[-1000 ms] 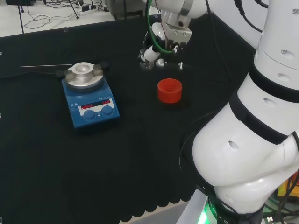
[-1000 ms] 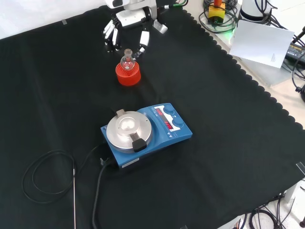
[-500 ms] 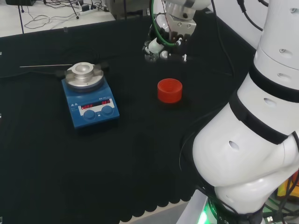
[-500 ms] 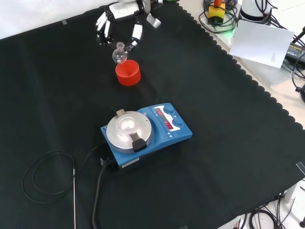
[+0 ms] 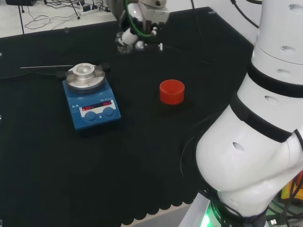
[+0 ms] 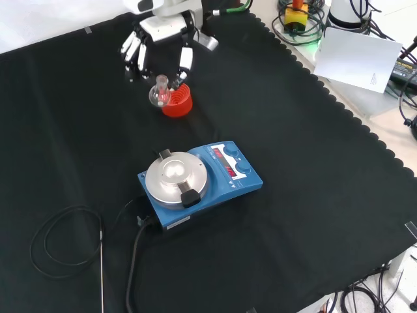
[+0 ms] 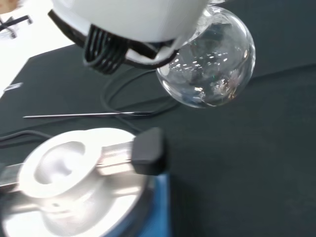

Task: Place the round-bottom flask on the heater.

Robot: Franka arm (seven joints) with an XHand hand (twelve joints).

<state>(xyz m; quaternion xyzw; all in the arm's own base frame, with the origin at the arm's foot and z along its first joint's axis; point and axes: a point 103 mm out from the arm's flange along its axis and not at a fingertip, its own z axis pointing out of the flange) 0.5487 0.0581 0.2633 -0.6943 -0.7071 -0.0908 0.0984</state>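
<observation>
The robot hand (image 6: 156,40) pinches the small clear glass round-bottom flask (image 6: 159,96) by its neck, aloft beyond the blue heater (image 6: 195,183); it looks light, slippery and breakable, so the neck is the safest hold.

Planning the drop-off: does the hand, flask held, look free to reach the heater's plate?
Probably yes. The hand holds the flask above the cloth, and the heater plate looks bare, nothing between.
</observation>
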